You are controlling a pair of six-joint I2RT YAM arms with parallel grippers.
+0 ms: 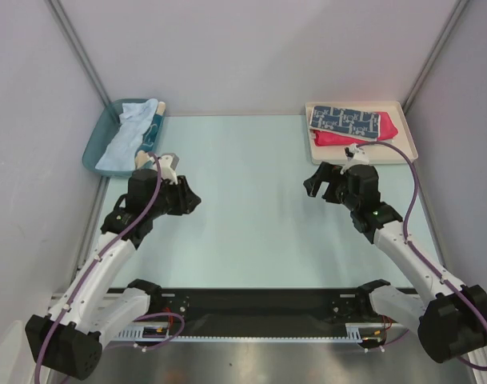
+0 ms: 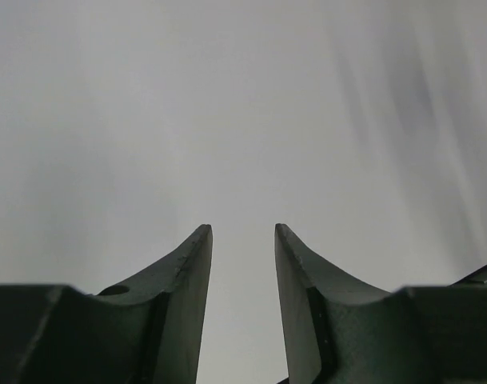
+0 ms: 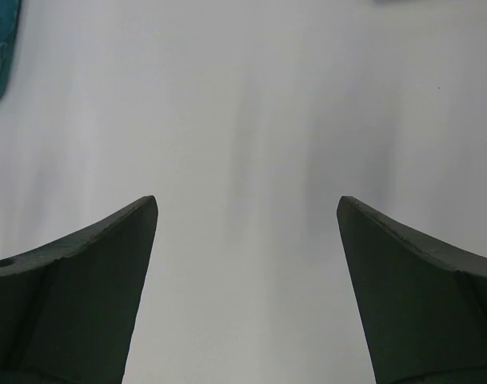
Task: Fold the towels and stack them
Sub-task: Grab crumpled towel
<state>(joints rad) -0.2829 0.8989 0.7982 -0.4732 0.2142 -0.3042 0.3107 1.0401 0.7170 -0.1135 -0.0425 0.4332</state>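
as the light-blue towel (image 1: 123,140) lies loose in the bin (image 1: 95,150), the left gripper (image 2: 241,230) hovers near, jaws partly apart and empty, likely to fetch it; the right gripper (image 3: 247,200), jaws wide and empty, waits by the tray (image 1: 409,136) where the navy patterned towel (image 1: 347,120) tops the red towel (image 1: 335,138)

Looking out past the left gripper (image 2: 241,234) from the bottom edge: 2 dark curved fingers (image 2: 183,296), tips parted by a narrow gap. Beyond and between them a plain pale grey surface (image 2: 243,96), faintly streaked with soft shadow.
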